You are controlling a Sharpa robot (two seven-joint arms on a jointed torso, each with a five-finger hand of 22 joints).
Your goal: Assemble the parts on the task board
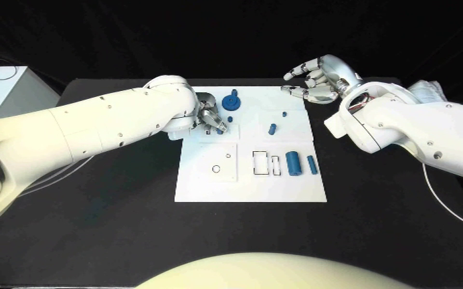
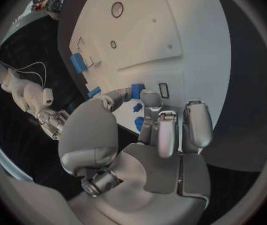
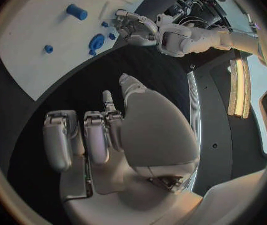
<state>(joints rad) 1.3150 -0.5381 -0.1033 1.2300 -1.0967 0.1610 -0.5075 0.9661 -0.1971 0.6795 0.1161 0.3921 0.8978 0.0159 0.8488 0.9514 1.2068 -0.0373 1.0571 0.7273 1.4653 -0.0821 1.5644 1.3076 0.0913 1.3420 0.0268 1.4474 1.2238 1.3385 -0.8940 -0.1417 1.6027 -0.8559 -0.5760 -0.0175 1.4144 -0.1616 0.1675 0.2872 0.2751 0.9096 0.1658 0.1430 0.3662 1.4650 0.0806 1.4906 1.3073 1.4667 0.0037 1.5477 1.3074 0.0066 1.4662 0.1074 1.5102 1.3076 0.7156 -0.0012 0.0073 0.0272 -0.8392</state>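
The left hand is reaching over the board's far left corner, fingers narrowly parted just beside the small blue parts. It is holding nothing visible. The right hand is hovering loosely curled and empty off the far right corner, well apart from them.

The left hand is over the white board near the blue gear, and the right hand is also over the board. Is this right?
Not quite. The right hand is off the white board, above the black table past its far corner, as the head view shows. The left hand is over the board near the blue gear.

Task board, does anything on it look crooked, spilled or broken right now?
Nothing stands out. The task board lies square on the table, the blue parts rest on it, and the left hand is over its far corner.
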